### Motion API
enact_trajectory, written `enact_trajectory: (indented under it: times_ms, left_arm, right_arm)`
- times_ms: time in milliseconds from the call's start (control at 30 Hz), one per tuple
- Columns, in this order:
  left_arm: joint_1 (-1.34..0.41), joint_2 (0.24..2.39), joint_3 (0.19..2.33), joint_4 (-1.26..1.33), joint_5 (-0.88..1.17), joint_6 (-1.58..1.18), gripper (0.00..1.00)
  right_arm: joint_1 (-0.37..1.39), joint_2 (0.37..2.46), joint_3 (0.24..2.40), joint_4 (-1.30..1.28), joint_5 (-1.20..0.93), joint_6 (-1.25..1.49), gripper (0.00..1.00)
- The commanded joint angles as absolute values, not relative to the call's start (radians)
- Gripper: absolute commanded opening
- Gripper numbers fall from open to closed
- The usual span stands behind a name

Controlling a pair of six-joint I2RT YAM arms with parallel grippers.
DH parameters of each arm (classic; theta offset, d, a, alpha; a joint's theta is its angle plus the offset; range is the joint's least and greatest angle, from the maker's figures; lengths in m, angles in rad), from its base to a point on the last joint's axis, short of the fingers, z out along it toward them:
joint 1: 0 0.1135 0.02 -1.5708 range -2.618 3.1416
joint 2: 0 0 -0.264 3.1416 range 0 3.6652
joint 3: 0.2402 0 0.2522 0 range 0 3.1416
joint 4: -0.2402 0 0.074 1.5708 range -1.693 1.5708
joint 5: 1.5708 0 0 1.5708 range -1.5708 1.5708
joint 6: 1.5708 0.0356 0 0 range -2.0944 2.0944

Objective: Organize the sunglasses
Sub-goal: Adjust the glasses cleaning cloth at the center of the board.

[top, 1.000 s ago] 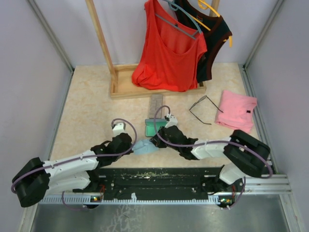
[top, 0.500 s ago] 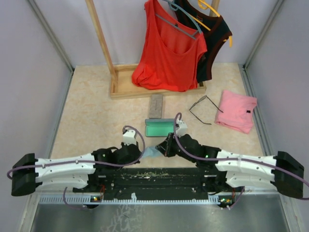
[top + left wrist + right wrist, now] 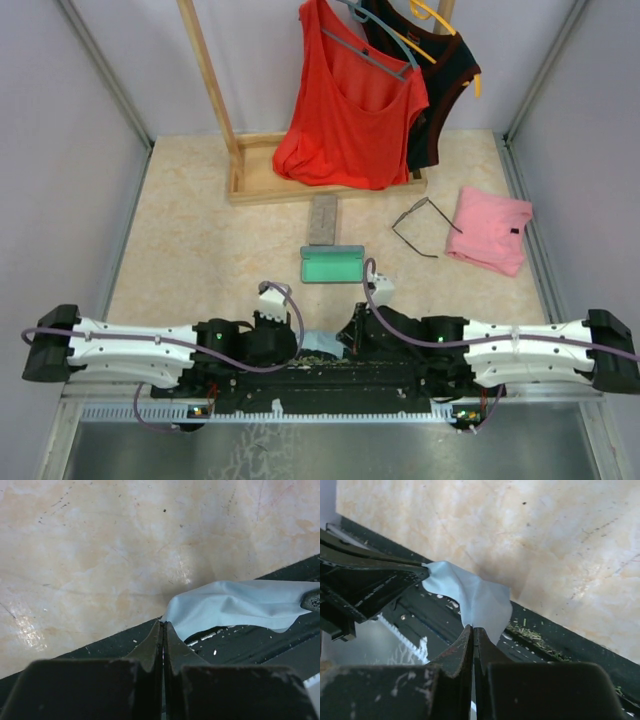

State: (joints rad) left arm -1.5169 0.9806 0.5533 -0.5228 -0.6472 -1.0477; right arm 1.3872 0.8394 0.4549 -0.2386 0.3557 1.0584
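Observation:
One pair of thin dark-framed sunglasses (image 3: 420,228) lies open on the table at the right, beside a pink garment; a second pair is not in view. My left gripper (image 3: 292,341) and right gripper (image 3: 345,340) face each other at the near edge. Each is shut on an end of a light blue wiping cloth (image 3: 320,343), which hangs between them over the black base plate. In the left wrist view the cloth (image 3: 240,602) runs right from my closed left gripper (image 3: 163,625). In the right wrist view the cloth (image 3: 470,597) rises from my closed right gripper (image 3: 473,629).
An open glasses case with a green lining (image 3: 333,265) lies at mid-table, and a grey closed case (image 3: 323,218) lies behind it. A folded pink garment (image 3: 490,228) is at the right. A wooden rack (image 3: 250,180) at the back holds red and black tops.
Both grippers have pulled back from beside the open case to the near edge, carrying the blue cloth with them. Both arms have stretched out low and flat.

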Motion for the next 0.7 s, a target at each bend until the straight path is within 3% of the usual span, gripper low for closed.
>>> enact_trajectory:
  times_ms: [0, 400, 667]
  left_arm:
    - [-1.521, 1.011, 0.543, -0.503, -0.756, -1.091, 0.00]
    - [-1.272, 1.168, 0.491, -0.136, -0.682, -0.840, 0.00]
    - [-1.173, 1.279, 0.484, 0.001, -0.605, -0.749, 0.00]
  right_arm:
    - [1.383, 0.860, 0.475, -0.262, 0.450, 1.136, 0.00]
    - [1.043, 1.025, 0.411, 0.004, 0.261, 0.994, 0.00]
    - [0.931, 1.150, 0.424, 0.151, 0.202, 0.926, 0.00]
